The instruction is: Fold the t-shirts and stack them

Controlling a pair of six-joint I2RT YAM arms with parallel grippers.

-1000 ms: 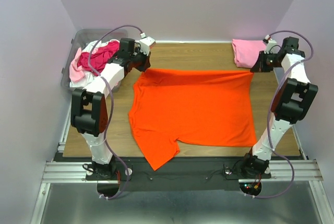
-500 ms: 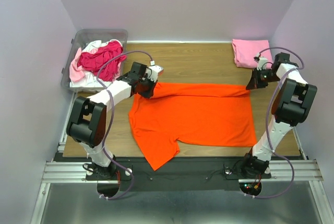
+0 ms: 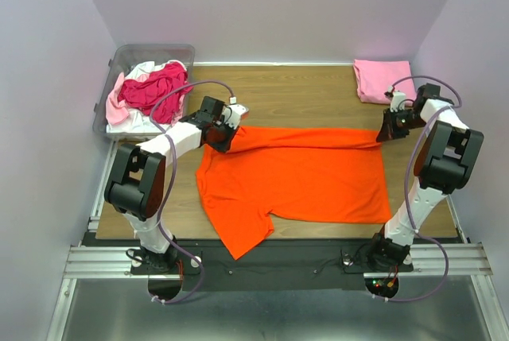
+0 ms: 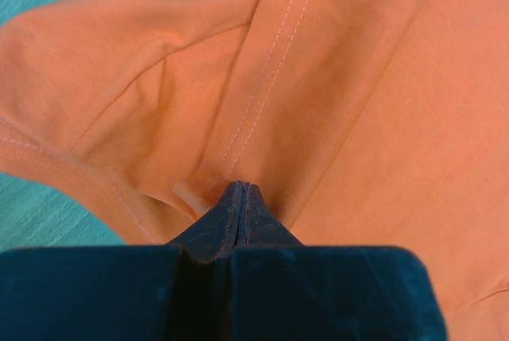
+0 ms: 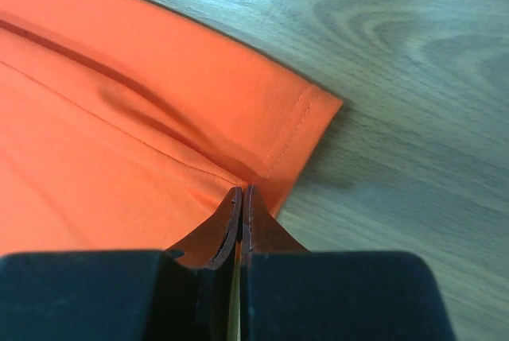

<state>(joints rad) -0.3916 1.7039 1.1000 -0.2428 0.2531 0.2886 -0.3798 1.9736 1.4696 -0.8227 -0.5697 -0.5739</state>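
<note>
In the top view the orange shirt (image 3: pixel 294 174) lies spread over the middle of the wooden table (image 3: pixel 302 87). Its far edge is doubled over toward the near side, making a narrow folded band along the top. One sleeve trails past the near table edge at the lower centre-left of the frame.

The left gripper (image 3: pixel 223 133) sits at the upper left corner of the shirt. In its wrist view the jaws are pressed tight together, with orange cloth and a stitched hem pinched at the tips. The right gripper (image 3: pixel 385 131) is at the upper right corner. Its wrist view shows the jaws clenched on the fold just beside the hemmed corner, with bare wood beyond.

A pink shirt (image 3: pixel 380 79) lies folded at the upper right of the table, apart from the orange one. At the upper left a clear bin (image 3: pixel 121 58) holds a heap of shirts: a magenta shirt (image 3: pixel 155 87) on top, a pale pink shirt (image 3: pixel 116 107) at its left side and a white shirt (image 3: pixel 143 69) beneath.
</note>
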